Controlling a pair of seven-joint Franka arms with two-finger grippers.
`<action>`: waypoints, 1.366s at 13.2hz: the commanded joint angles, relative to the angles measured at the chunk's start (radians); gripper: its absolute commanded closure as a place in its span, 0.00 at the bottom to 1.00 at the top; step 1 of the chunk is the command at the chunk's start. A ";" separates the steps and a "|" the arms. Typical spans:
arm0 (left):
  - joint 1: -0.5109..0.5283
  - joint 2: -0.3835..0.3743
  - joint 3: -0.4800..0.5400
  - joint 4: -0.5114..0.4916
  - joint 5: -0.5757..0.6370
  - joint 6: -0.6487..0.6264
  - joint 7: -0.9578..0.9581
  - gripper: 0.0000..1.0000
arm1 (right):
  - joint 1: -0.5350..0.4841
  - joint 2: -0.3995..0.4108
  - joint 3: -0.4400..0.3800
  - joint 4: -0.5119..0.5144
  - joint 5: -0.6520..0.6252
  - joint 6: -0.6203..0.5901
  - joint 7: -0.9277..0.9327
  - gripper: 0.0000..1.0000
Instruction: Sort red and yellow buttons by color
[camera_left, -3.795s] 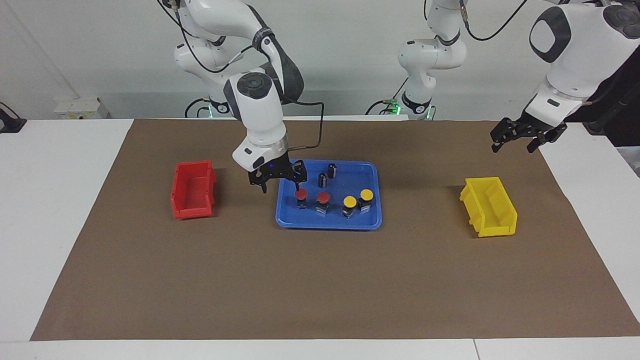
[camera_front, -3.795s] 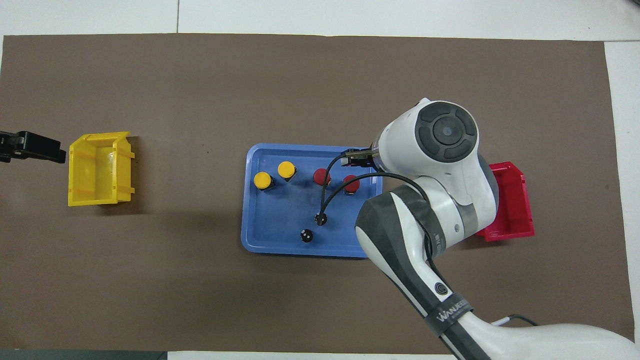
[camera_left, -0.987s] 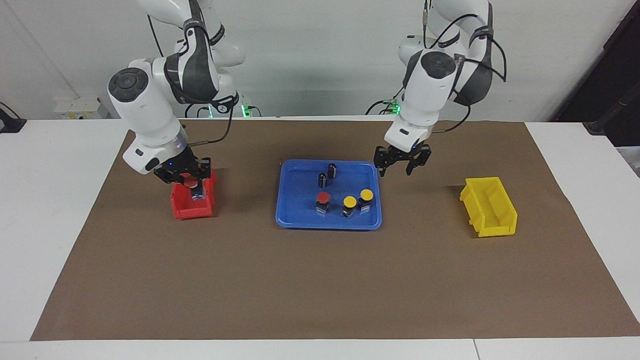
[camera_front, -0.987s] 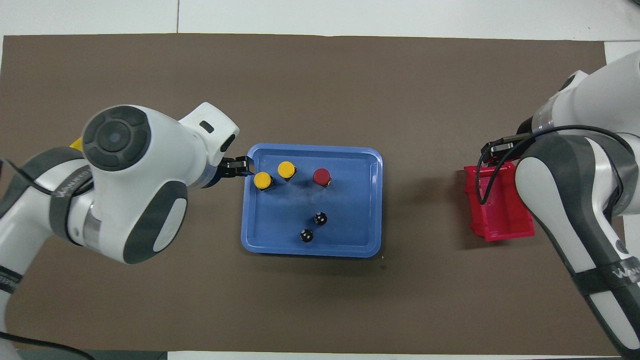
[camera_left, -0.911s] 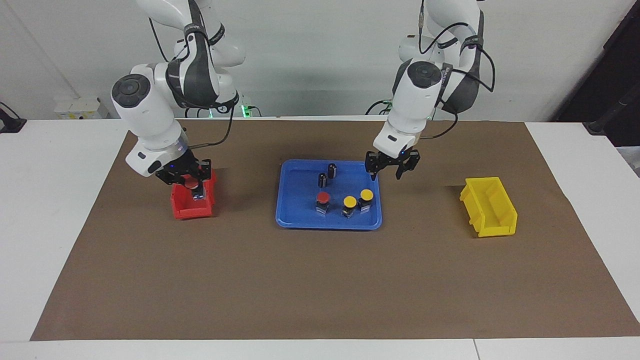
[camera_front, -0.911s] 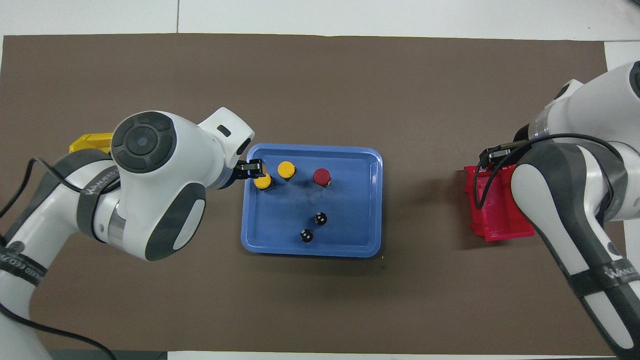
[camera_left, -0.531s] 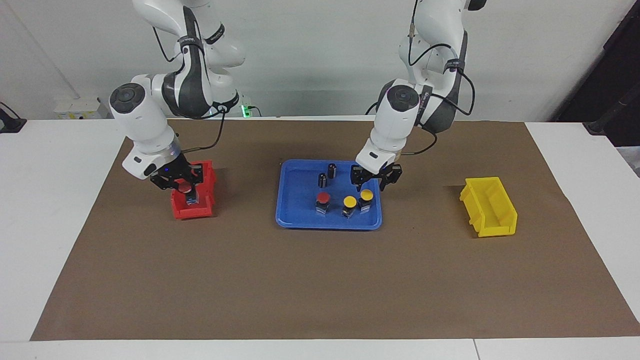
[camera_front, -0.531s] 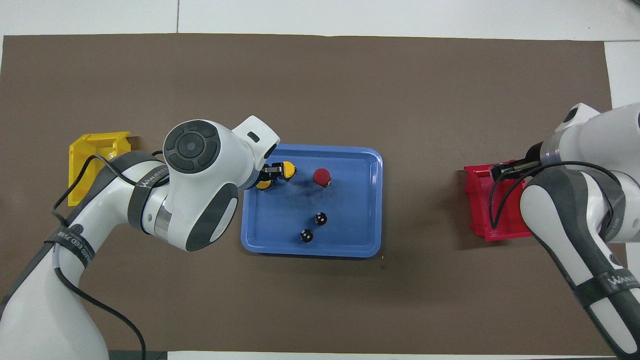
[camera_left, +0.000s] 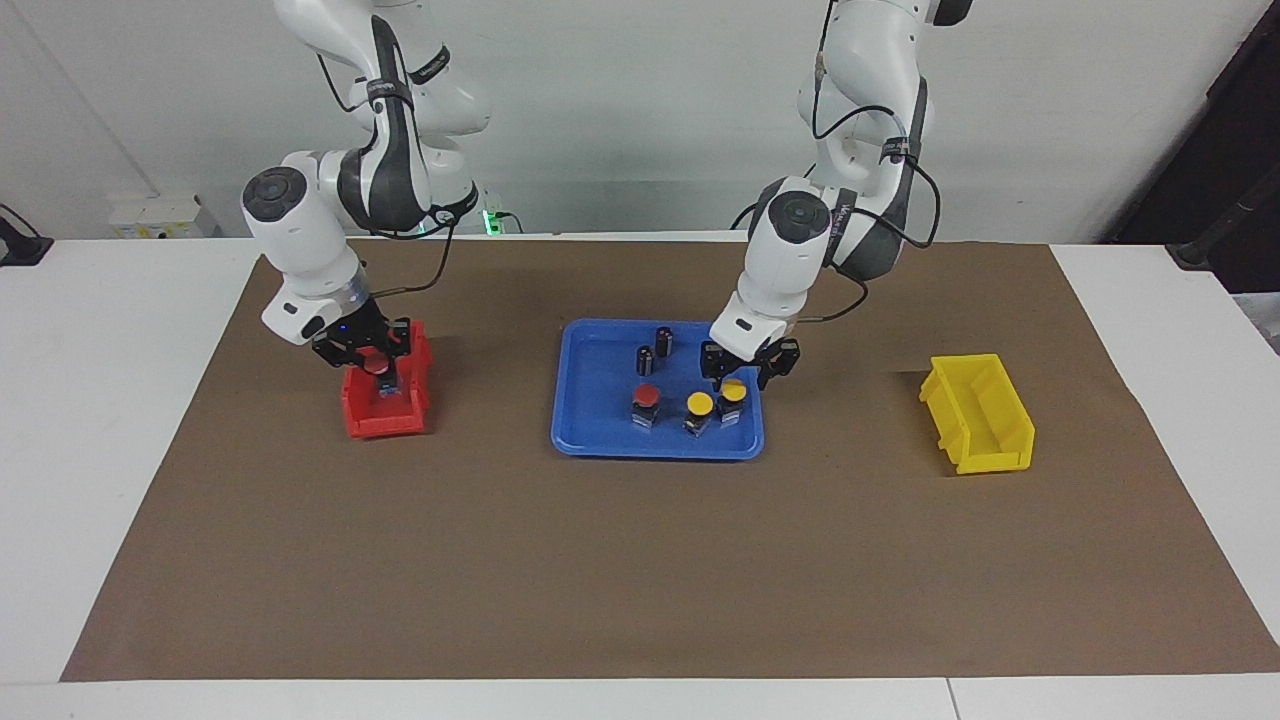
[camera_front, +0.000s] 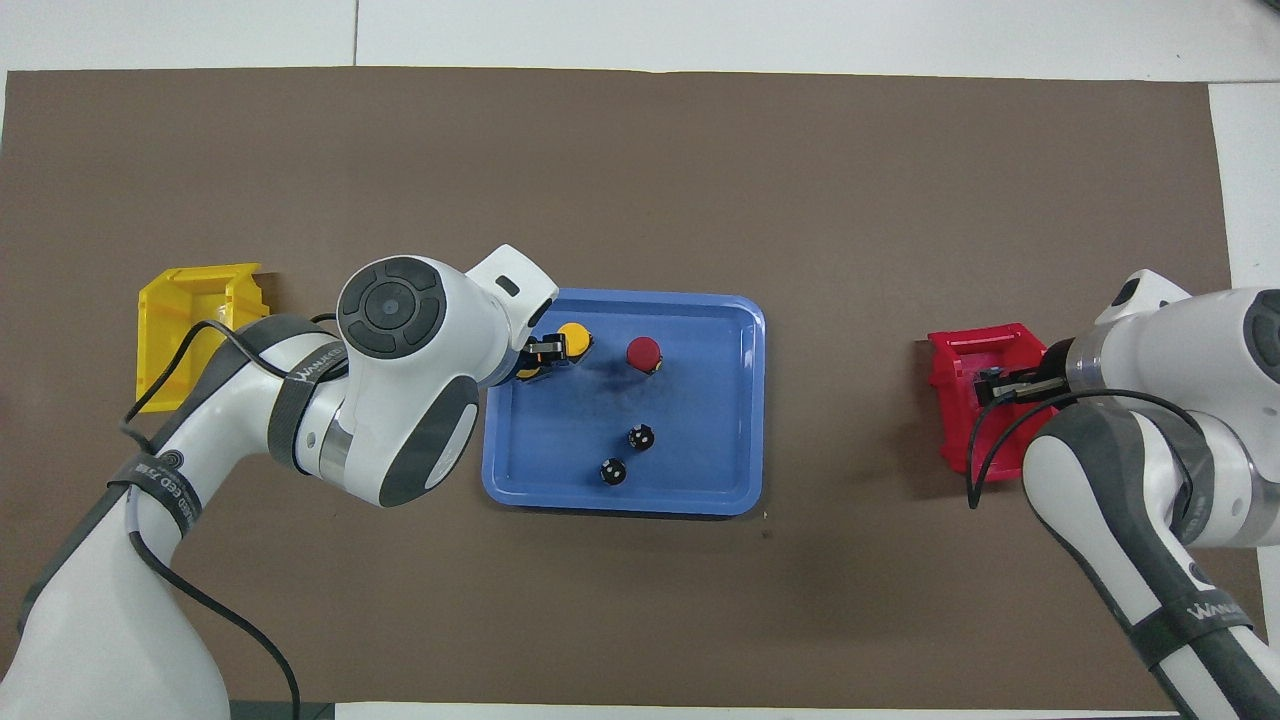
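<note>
My right gripper (camera_left: 378, 366) is shut on a red button (camera_left: 380, 372) and holds it low over the red bin (camera_left: 362, 415). My left gripper (camera_left: 738, 374) is open, with its fingers down on either side of a yellow button (camera_left: 734, 392) in the blue tray (camera_left: 590, 435), at the tray's left-arm end. The second yellow button (camera_left: 699, 404) and the other red button (camera_left: 646, 396) stand beside it in the tray. In the overhead view the left arm hides most of the straddled button; the second yellow button (camera_front: 574, 340) and the tray's red button (camera_front: 643, 353) show.
Two dark capless cylinders (camera_left: 645, 359) (camera_left: 664, 340) stand in the tray nearer to the robots than the buttons. A yellow bin (camera_left: 978, 412) lies at the left arm's end of the brown mat, the red bin at the right arm's end.
My right gripper has carried a red button from the tray to the red bin. My left gripper has come from near the yellow bin to the tray and lowered around a yellow button.
</note>
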 joint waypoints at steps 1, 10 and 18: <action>-0.018 -0.006 0.014 -0.034 -0.022 0.054 -0.003 0.25 | -0.035 -0.030 0.012 -0.061 0.006 0.066 -0.047 0.74; 0.002 -0.015 0.028 0.144 -0.056 -0.224 -0.023 0.99 | -0.021 -0.026 0.014 -0.113 0.006 0.121 -0.028 0.46; 0.482 -0.093 0.062 0.190 -0.014 -0.444 0.504 0.99 | -0.018 0.034 0.018 0.219 0.004 -0.237 -0.039 0.31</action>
